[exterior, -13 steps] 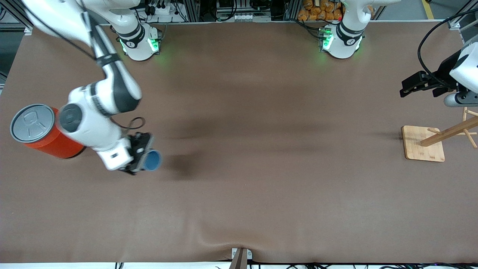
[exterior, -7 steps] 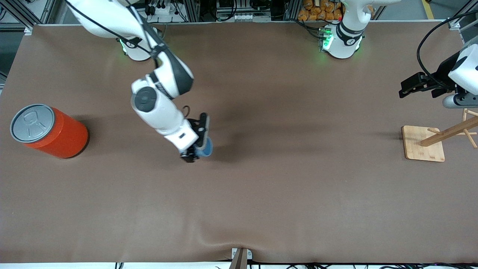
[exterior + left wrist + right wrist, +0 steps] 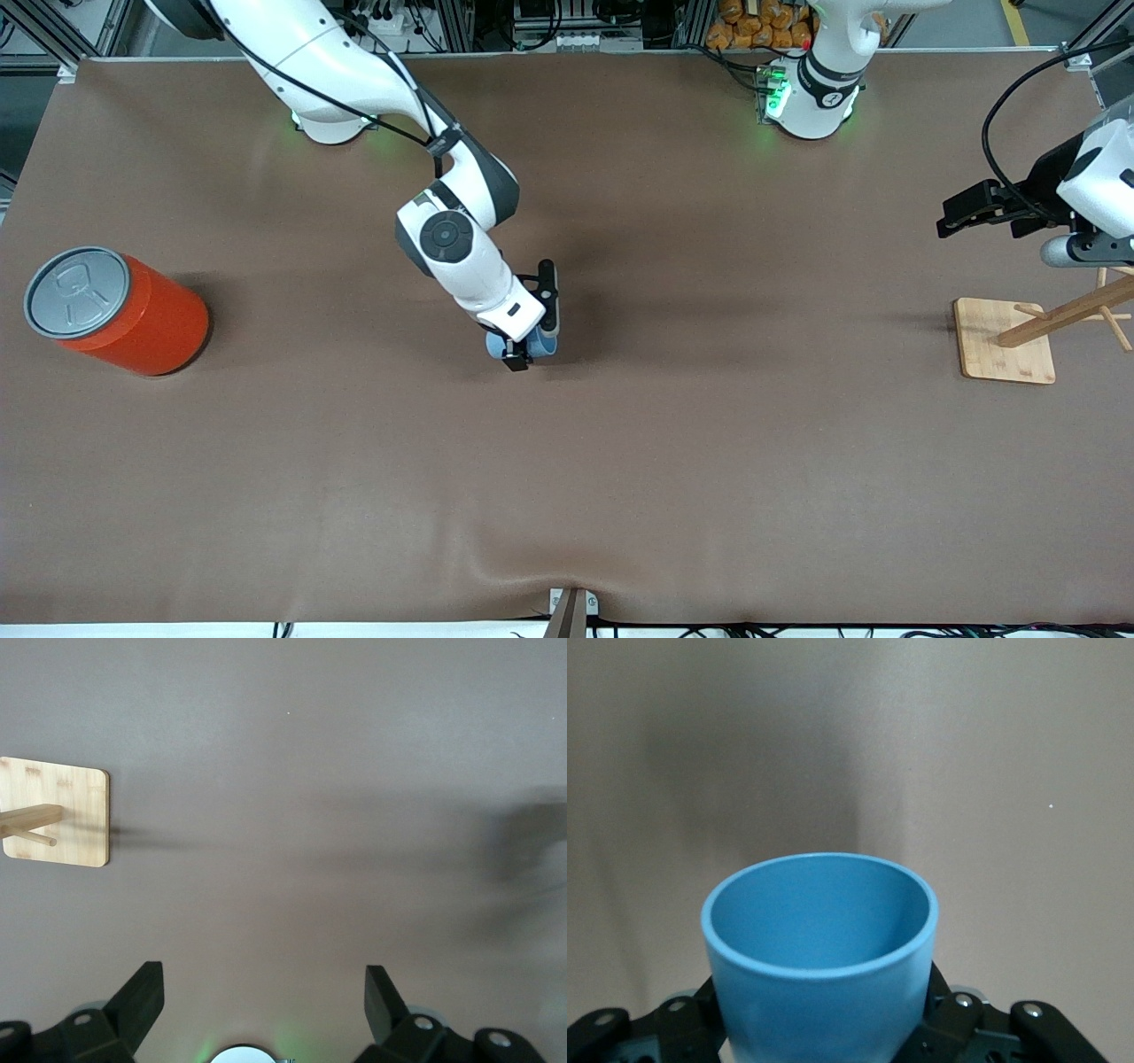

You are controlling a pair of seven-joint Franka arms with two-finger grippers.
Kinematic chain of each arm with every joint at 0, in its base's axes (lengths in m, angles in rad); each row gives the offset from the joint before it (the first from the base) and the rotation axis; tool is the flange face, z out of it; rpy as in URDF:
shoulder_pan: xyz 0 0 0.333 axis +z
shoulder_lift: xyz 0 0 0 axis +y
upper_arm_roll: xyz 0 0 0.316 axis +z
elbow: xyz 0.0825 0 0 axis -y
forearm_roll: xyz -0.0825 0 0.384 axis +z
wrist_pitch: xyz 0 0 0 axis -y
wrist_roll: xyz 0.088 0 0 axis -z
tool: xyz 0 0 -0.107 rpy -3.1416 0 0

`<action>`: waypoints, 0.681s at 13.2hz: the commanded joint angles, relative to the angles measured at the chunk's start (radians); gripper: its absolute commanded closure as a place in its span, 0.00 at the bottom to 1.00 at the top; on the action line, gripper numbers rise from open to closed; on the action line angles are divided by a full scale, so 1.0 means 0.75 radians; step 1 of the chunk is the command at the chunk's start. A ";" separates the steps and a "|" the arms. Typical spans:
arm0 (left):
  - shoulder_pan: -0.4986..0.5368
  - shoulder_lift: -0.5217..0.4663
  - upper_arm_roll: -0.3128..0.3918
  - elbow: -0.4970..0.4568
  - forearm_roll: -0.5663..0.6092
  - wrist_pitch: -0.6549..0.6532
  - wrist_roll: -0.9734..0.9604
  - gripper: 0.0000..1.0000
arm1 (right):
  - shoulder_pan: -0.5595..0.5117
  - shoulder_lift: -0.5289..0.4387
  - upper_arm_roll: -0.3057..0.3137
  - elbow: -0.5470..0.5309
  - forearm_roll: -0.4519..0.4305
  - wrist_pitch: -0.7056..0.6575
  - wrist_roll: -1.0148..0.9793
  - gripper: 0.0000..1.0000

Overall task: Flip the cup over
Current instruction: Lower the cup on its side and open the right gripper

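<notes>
The light-blue cup [image 3: 548,345] is gripped in my right gripper [image 3: 524,348] over the middle of the table, mostly hidden under the wrist. In the right wrist view the cup [image 3: 819,939] fills the space between the black fingers [image 3: 950,1014], and its open mouth faces the wrist camera. My right gripper [image 3: 824,1023] is shut on the cup's lower wall. My left gripper [image 3: 946,221] is open and empty in the air at the left arm's end of the table, and its jaws stand wide apart in the left wrist view [image 3: 264,992].
A large orange can [image 3: 133,319] with a grey pull-tab top stands at the right arm's end of the table. A wooden peg stand on a square base [image 3: 1005,341] stands at the left arm's end, also in the left wrist view [image 3: 55,812].
My right arm carried the cup from beside the orange can to over the middle of the table, and the wrist turned. The left gripper drifted only slightly.
</notes>
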 commanded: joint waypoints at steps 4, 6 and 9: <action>0.007 0.019 -0.003 0.019 -0.020 -0.023 0.028 0.00 | 0.298 0.106 -0.246 0.077 -0.069 0.063 0.127 0.44; 0.007 0.019 -0.003 0.019 -0.020 -0.021 0.028 0.00 | 0.355 0.139 -0.293 0.099 -0.069 0.065 0.182 0.32; 0.007 0.021 -0.003 0.017 -0.020 -0.021 0.028 0.00 | 0.380 0.157 -0.314 0.111 -0.086 0.091 0.186 0.00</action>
